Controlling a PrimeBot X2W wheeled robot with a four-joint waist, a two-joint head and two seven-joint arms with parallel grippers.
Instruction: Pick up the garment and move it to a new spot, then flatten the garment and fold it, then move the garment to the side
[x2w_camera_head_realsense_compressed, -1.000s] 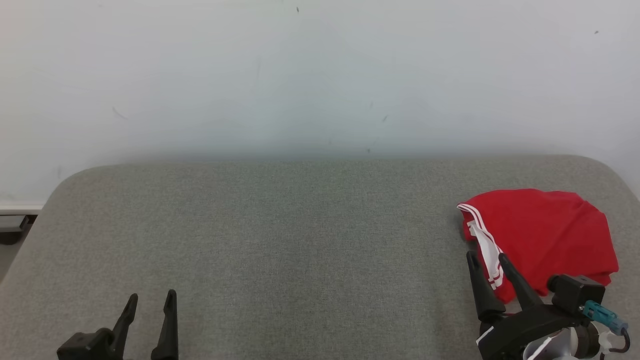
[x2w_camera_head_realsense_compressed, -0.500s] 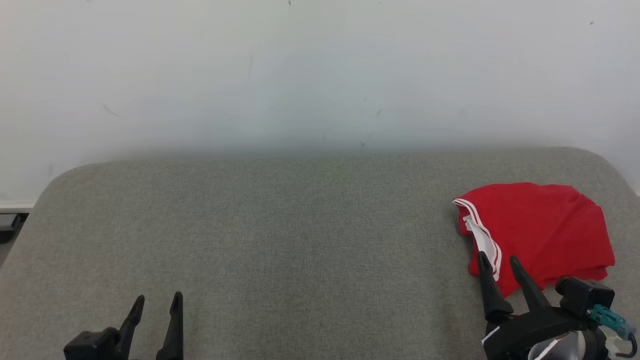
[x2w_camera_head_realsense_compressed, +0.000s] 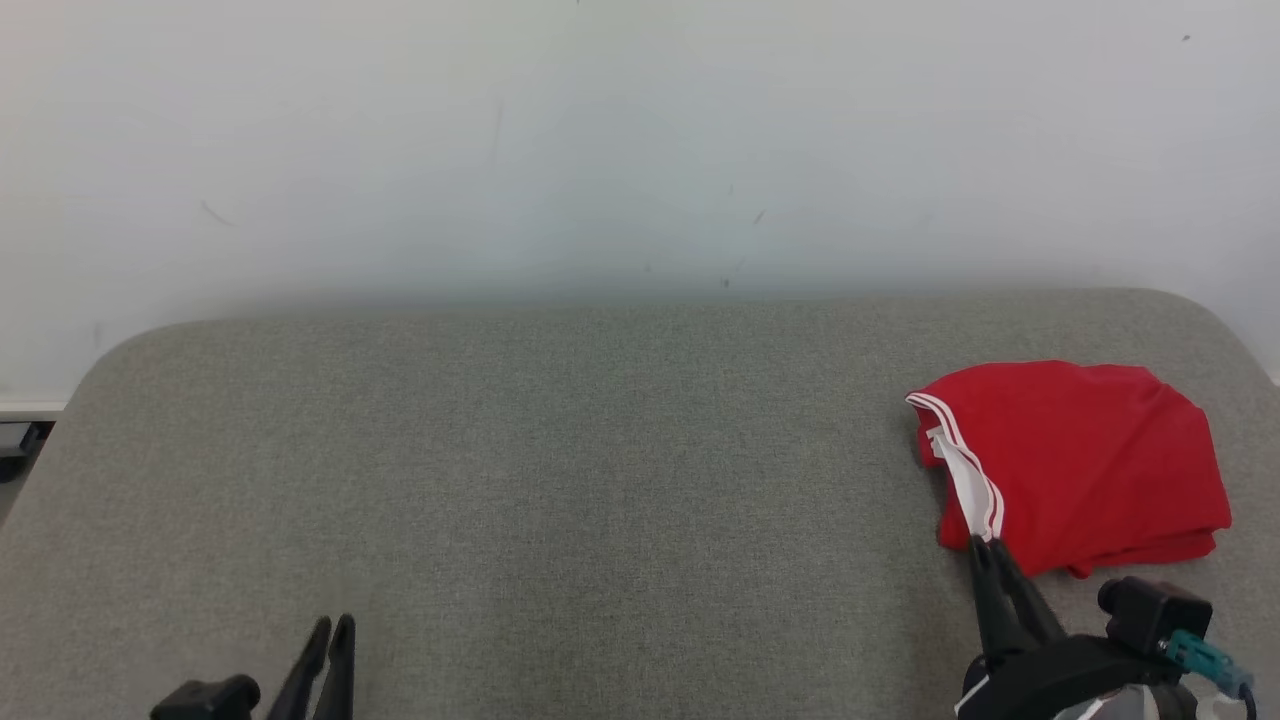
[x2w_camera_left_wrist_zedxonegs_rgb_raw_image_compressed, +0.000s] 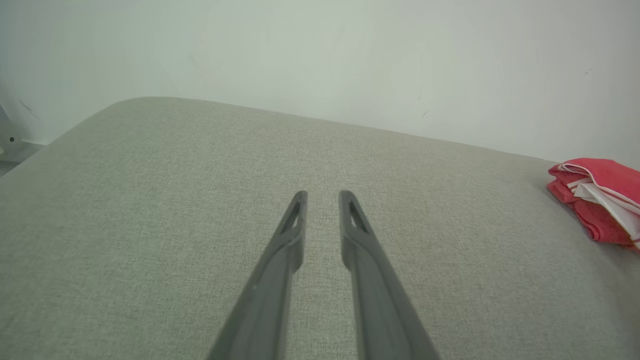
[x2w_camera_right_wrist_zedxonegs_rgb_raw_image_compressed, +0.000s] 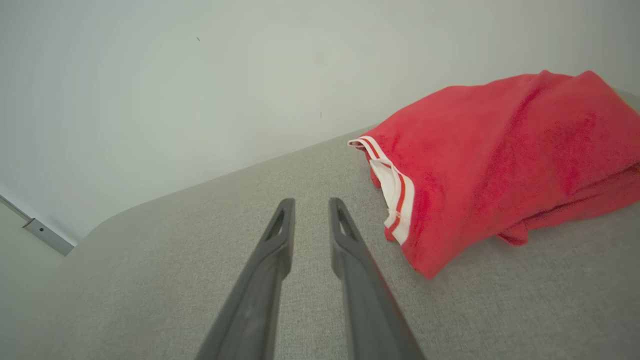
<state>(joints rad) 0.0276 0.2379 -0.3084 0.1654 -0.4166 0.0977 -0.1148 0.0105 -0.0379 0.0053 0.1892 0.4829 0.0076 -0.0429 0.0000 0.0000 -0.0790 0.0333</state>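
Looking down on a broad grey woven-fabric padded surface (x2w_camera_head_realsense_compressed: 600, 450) backing onto a plain pale wall (x2w_camera_head_realsense_compressed: 600, 150). Finding a folded red cloth garment with white-striped trim (x2w_camera_head_realsense_compressed: 1090, 460) lying near the right end of that surface, its striped edge facing left. Poising the right gripper (x2w_camera_head_realsense_compressed: 985, 545) at the garment's near left corner, its two long dark fingers (x2w_camera_right_wrist_zedxonegs_rgb_raw_image_compressed: 270, 260) narrowed to a slim gap and gripping nothing. Pointing, in the right wrist view, just beside the striped edge without touching the cloth. Resting the left gripper (x2w_camera_head_realsense_compressed: 333, 625) at the near left of the surface, well apart from the garment. Showing there the same narrow gap between the fingers, empty, over bare grey fabric.
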